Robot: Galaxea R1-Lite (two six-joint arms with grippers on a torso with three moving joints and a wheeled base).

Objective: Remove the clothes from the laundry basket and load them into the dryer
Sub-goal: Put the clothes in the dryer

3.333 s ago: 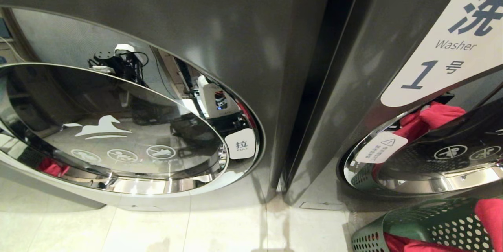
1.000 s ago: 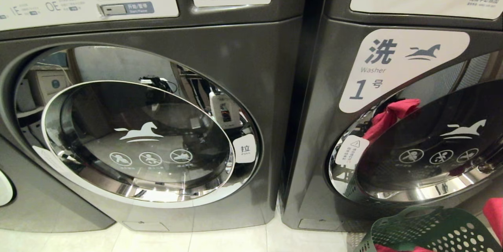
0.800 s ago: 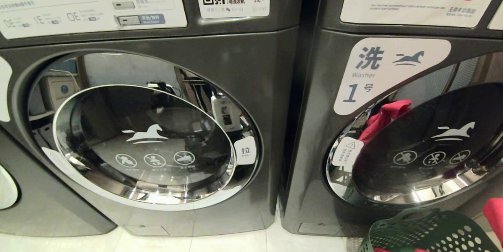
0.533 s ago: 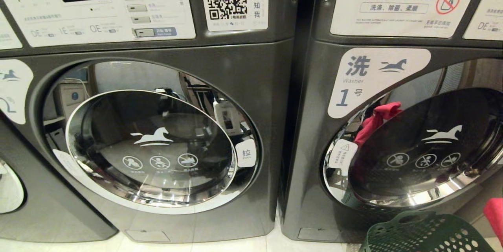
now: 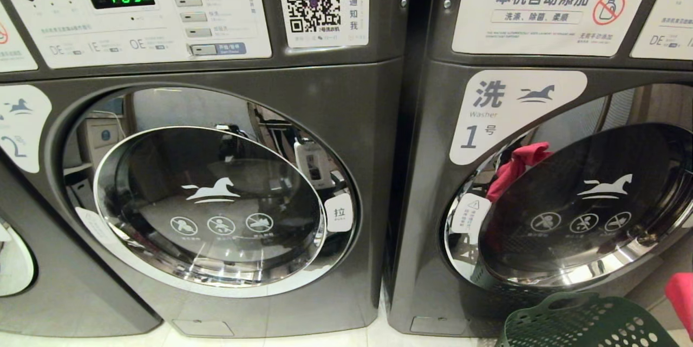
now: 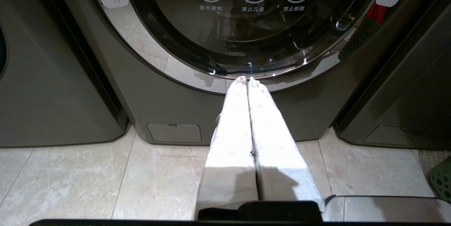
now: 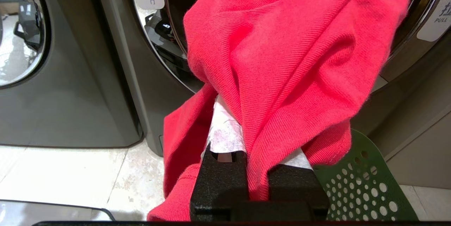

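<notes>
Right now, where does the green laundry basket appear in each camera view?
Head view: laundry basket at bottom right, on the floor before the machine marked 1.
Left wrist view: only a green corner, beside that machine.
Right wrist view: beneath the red garment in the right gripper.
Shared landmark: the chrome-rimmed door of the washer.

The left gripper (image 6: 245,79) points forward and slightly down, its two white fingers (image 6: 232,123) pressed together, holding nothing; the right gripper (image 7: 246,127) is clamped on a red garment (image 7: 282,60) draped over it
</notes>
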